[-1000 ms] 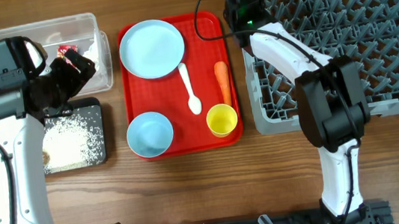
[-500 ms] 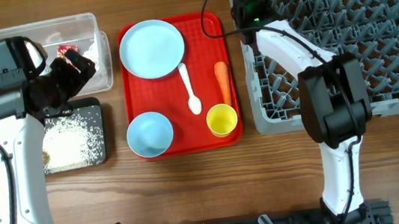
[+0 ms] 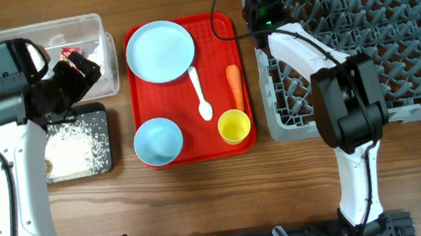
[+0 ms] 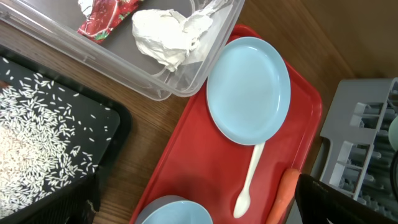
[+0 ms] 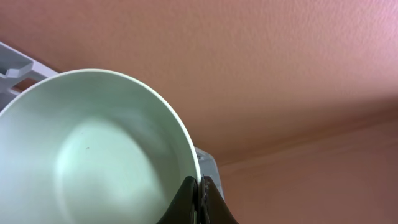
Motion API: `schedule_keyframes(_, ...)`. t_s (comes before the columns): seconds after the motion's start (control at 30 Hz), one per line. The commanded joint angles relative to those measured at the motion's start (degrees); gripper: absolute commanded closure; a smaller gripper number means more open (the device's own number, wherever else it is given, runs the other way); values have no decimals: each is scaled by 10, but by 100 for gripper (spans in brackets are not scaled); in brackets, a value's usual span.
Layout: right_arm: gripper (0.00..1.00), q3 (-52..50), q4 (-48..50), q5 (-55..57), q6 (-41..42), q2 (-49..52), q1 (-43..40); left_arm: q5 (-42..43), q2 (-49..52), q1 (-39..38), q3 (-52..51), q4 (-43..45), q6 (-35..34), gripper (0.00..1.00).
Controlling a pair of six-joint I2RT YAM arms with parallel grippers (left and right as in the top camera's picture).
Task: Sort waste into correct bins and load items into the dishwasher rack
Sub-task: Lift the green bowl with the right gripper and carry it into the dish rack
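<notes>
We show the right gripper (image 5: 199,194), jaws clamped on a small round mint bowl (image 5: 93,149) at the grey pegged plastic rack's (image 3: 392,34) corner; left gripper (image 3: 82,71), jaws apart.

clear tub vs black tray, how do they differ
The clear tub is see-through with tall walls; the black tray is opaque and shallow. The clear tub holds a red wrapper and a white tissue; the black tray holds loose rice. Both are rectangular and sit left of the red tray.
</notes>
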Motion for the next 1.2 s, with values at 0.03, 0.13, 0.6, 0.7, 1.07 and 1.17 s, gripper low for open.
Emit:
schedule_keyframes(0.03, 96, 0, 1, 0, -26, 18, 0, 7, 4, 2, 3, 0, -3, 0)
schedule_keyframes(0.13, 96, 0, 0, 1, -32, 18, 0, 7, 4, 2, 3, 0, -3, 0)
schedule_keyframes(0.6, 96, 0, 8, -1, -19, 18, -8, 7, 4, 2, 3, 0, -3, 0)
schedule_keyframes(0.7, 96, 0, 8, 0, -22, 18, -10, 7, 4, 2, 3, 0, -3, 0)
schedule_keyframes(1.07, 96, 0, -80, -5, -3, 18, 0, 7, 4, 2, 3, 0, -3, 0)
schedule_keyframes(1.17, 96, 0, -114, -10, 24, 18, 5, 7, 4, 2, 3, 0, -3, 0)
